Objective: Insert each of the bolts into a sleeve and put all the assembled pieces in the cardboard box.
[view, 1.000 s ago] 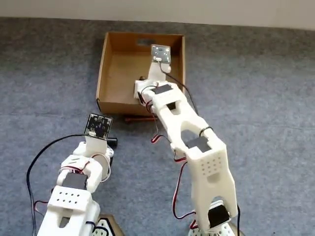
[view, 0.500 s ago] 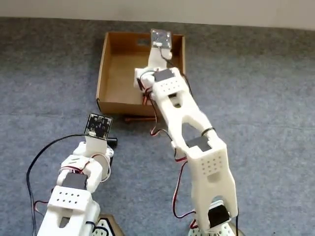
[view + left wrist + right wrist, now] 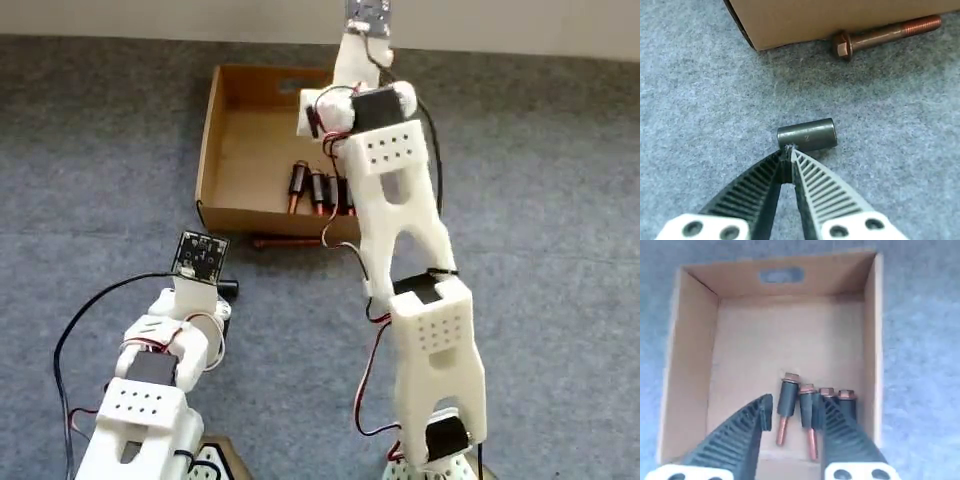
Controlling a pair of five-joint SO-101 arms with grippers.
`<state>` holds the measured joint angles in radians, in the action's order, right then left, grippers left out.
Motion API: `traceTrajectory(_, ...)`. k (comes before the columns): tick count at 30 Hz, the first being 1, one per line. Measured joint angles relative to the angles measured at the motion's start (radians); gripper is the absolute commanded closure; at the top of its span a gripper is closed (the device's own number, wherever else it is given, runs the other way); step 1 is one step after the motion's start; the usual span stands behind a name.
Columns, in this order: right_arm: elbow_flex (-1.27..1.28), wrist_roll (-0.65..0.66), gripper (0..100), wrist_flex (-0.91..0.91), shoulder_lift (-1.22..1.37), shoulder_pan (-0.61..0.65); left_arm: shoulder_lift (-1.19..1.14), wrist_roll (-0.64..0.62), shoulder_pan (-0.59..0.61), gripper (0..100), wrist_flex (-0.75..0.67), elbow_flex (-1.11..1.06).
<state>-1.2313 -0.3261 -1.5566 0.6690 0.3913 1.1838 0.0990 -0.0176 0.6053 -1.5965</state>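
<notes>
Change: right arm lifts out of cardboard box (image 3: 208, 150); second ago its wrist sat low inside. Right gripper (image 3: 796, 402) now high over box, fingers apart, holding nothing. Four assembled pieces (image 3: 318, 188) lie side by side on box floor near front wall, so drop looks done. Left arm unmoved: left gripper (image 3: 789, 152) fingers together, tips seemingly touching lone sleeve (image 3: 807, 135) on carpet (image 3: 700, 100). Loose bolt (image 3: 885, 34) lies just outside box front wall. Likely one pair left to assemble.

Bright, even diffuse light; soft faint shadows.
</notes>
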Motion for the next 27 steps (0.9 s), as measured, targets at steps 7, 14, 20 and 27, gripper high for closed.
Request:
traceTrajectory(7, -0.311, 0.034, 87.5, -0.192, -0.002, 0.021, 0.0, 0.0, 0.0, 99, 0.0, 0.0)
traceTrajectory(14, -0.338, 0.055, 87.5, -0.196, -0.002, 0.091, 0.0, 0.0, 0.0, 99, 0.0, 0.0)
traceTrajectory(20, -0.341, 0.061, 87.5, -0.196, -0.002, 0.115, 0.0, 0.0, 0.0, 99, -0.021, -0.006)
traceTrajectory(27, -0.315, 0.061, 87.5, -0.196, -0.057, 0.118, 0.0, 0.0, 0.0, 99, -0.057, -0.023)
